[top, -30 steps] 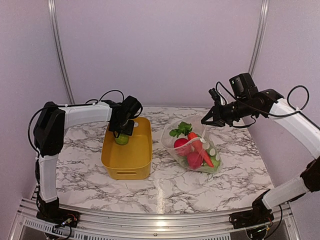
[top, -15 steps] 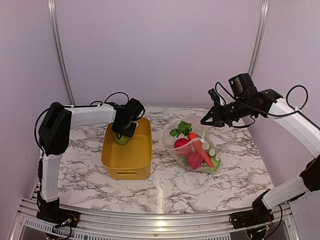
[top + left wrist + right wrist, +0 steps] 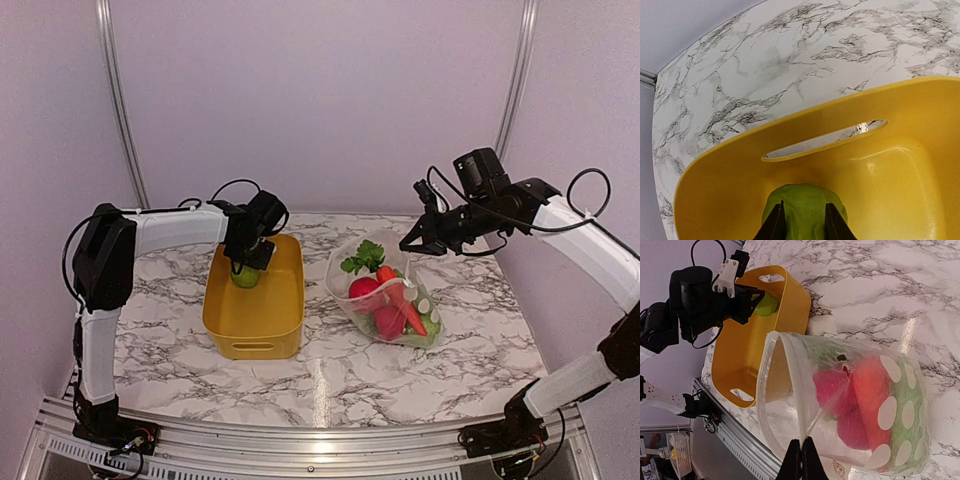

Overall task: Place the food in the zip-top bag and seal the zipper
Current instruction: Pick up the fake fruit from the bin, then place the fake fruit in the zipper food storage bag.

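Green apple is clamped between the jaws of the left gripper, low inside the far end of the yellow bin, apparently ready for transfer. The right gripper is pinched closed on the zipper of the zip-top bag, holding the mouth raised and open toward the bin. Other food already lies inside the bag on the marble table.

Yellow bin. Bright green apple against it. Clear bag printed with round white dots, tinted by red, orange and green food inside. White tabletop veined with grey and black like marble.
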`<state>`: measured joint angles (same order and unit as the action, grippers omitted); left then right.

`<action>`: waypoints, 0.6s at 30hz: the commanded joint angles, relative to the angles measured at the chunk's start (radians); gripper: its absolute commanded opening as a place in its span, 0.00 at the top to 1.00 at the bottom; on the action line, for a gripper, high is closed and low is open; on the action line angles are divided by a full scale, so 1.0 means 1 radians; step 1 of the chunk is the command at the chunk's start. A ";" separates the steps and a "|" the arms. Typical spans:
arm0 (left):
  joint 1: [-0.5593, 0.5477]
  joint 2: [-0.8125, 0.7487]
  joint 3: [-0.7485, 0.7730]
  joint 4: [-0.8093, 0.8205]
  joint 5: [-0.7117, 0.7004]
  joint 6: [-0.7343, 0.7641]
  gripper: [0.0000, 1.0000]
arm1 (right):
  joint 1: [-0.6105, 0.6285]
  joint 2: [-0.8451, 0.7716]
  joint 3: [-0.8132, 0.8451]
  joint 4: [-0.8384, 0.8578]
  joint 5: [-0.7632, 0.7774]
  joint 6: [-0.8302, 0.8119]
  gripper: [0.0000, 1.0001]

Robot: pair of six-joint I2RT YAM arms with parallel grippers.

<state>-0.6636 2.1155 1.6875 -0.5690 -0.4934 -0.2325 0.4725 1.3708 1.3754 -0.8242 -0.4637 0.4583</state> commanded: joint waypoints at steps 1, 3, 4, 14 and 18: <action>-0.016 -0.166 -0.004 -0.029 0.091 -0.032 0.84 | -0.006 0.012 0.023 0.022 -0.010 -0.014 1.00; -0.026 -0.221 -0.010 -0.021 0.140 -0.053 0.84 | -0.006 0.016 0.021 0.024 -0.012 -0.014 1.00; -0.034 -0.245 -0.012 -0.014 0.158 -0.066 0.83 | -0.006 0.017 0.021 0.026 -0.014 -0.012 1.00; -0.189 -0.392 -0.015 0.255 0.385 -0.071 0.85 | -0.006 0.043 0.035 0.041 -0.030 -0.006 1.00; -0.227 -0.397 -0.073 0.429 0.548 -0.067 0.85 | -0.006 0.050 0.043 0.043 -0.034 -0.004 1.00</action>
<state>-0.8696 1.7325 1.6695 -0.3317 -0.1452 -0.2962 0.4725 1.4101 1.3758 -0.8143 -0.4850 0.4576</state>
